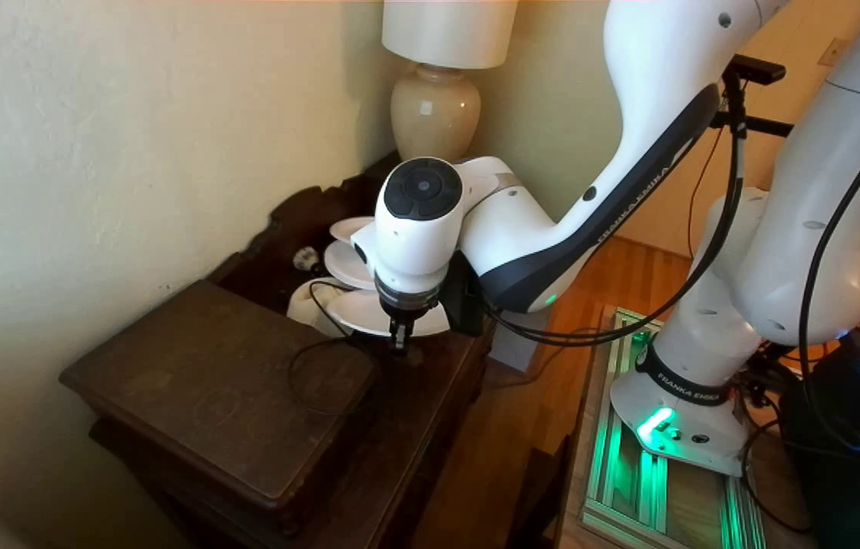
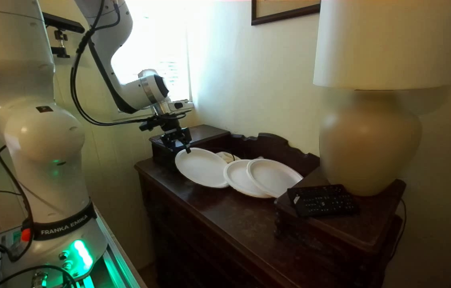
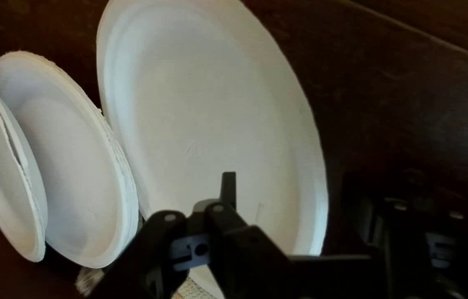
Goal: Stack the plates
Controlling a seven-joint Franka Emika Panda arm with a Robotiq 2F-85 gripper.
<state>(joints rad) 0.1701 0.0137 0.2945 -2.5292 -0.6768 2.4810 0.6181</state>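
Three white round plates lie on the dark dresser. The near plate [image 2: 201,168] is the largest in the wrist view [image 3: 205,104] and also shows in an exterior view [image 1: 354,311]. The middle plate [image 2: 243,178] is tilted beside it, and the far plate [image 2: 275,176] overlaps the middle one; both show in the wrist view [image 3: 72,166] [image 3: 1,158], with thick, layered-looking edges. My gripper [image 3: 298,199] is open and empty above the near plate's edge. One finger is over the plate, the other beyond its rim. The gripper also shows in both exterior views [image 1: 399,339] [image 2: 181,149].
A raised dresser box [image 1: 224,381] stands beside the gripper. A cream lamp [image 2: 369,140] and a black keypad-like object [image 2: 323,200] sit on the opposite raised box. Behind the plates are a carved backboard [image 2: 273,142], a cream item [image 1: 312,300], a brush-like object [image 1: 306,259] and a cable.
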